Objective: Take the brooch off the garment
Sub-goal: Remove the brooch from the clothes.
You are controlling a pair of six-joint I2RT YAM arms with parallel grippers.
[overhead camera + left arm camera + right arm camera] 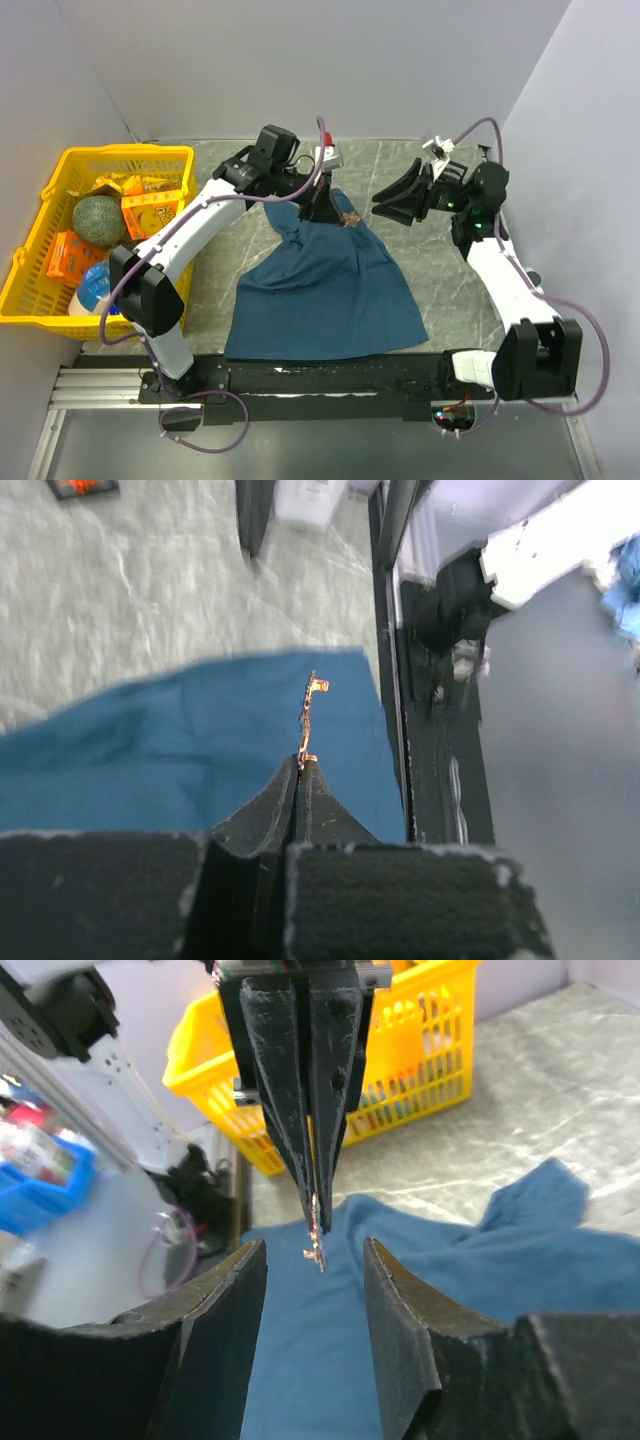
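The dark teal T-shirt lies spread on the table between the arms. My left gripper is over its upper part, shut on a small coppery brooch that sticks out past its fingertips. The shirt lies beyond it. I cannot tell whether the brooch still touches the cloth. My right gripper is open and empty, facing the left one. In the right wrist view the brooch hangs from the left fingers, between and beyond my open right gripper, above the shirt.
A yellow basket holding a green ball, orange boxes and a blue-and-white container stands at the left edge; it also shows in the right wrist view. Walls close in the left, back and right sides. A black rail runs along the near edge.
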